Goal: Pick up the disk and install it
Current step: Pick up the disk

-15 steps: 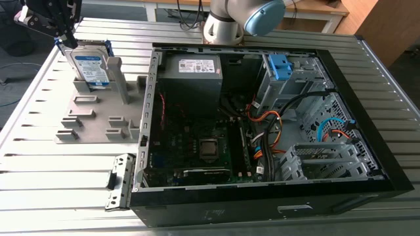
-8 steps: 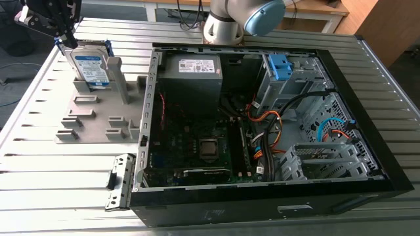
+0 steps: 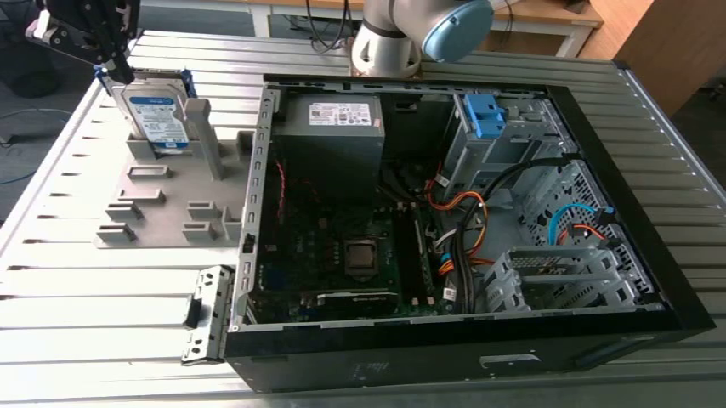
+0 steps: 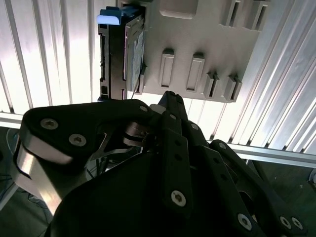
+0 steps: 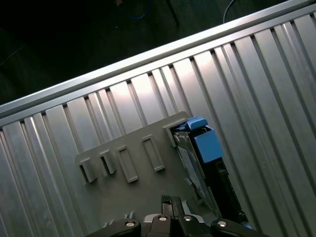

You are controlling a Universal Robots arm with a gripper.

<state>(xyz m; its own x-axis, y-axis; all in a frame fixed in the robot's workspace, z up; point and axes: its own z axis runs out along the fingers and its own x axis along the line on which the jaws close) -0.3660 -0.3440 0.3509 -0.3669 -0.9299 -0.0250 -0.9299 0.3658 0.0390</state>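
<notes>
Disk (image 3: pixel 156 115) upright in grey holder (image 3: pixel 159 208), 10 o'clock of open case (image 3: pixel 340 365). Gripper (image 3: pixel 110 66) at disk's 11 o'clock corner; jaws' state: shut, empty. Risk: off-centre grasp tilts disk, jams it in slot.

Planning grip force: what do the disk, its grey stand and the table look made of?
Disk: dull silver metal edge, white-and-blue label, blue frame probably plastic. Stand: uniform matte grey, likely plastic. Table: ribbed with bright reflections, apparently aluminium.

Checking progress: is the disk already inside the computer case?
No, the disk stands upright in the grey holder, outside the open case.
</notes>
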